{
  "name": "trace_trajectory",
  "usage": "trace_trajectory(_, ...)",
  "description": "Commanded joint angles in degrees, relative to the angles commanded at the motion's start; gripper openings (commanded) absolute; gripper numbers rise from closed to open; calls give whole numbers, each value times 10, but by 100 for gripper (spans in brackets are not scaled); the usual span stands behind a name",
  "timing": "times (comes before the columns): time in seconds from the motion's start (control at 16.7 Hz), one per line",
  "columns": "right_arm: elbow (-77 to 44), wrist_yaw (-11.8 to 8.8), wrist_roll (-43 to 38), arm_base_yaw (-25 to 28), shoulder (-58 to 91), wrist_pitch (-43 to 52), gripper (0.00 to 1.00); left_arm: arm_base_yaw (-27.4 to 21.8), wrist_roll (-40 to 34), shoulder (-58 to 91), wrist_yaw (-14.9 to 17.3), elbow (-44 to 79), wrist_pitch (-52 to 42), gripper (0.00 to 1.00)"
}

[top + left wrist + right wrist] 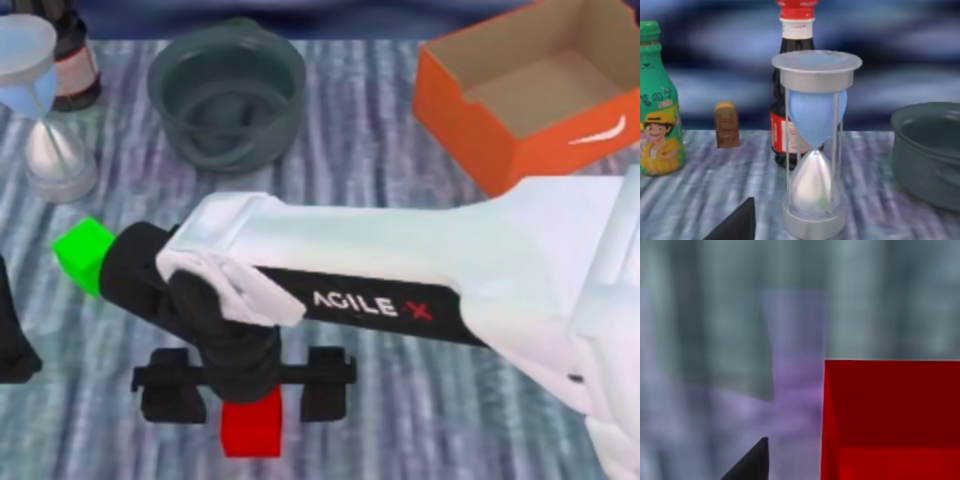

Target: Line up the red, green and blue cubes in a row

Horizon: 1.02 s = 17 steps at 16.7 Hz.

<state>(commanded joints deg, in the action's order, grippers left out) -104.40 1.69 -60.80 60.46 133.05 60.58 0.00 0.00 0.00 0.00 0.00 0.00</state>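
The red cube (251, 424) lies near the table's front edge, left of centre. My right arm reaches across the table, and its gripper (250, 390) hovers right over the red cube, open, with the black fingers (170, 395) spread wide to either side. In the right wrist view the red cube (890, 420) fills one side, close beside a dark fingertip (752, 462). The green cube (84, 254) sits at the left, just beyond the right arm's wrist. The blue cube is hidden. My left gripper (12, 345) is parked at the table's left edge, with one fingertip (740, 222) showing well off-centre.
A silver hourglass (45, 110) and a dark bottle (75, 65) stand at the back left, a grey pot (228, 95) at the back centre, and an open orange box (530, 90) at the back right. A green drink bottle (657, 100) and a small brown figure (726, 125) stand farther back.
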Motion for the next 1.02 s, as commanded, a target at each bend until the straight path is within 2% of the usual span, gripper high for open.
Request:
trace_trajectory(0.42,-10,0,-1,0,-2,10,100,0,0,0,0,0,0,100)
trace_trajectory(0.78,-103,0,-2,6,-23,130,100,0,0,0,0,0,0,100)
trace_trajectory(1.02,-114,0,-1,6,-28,141,100,0,0,0,0,0,0,100)
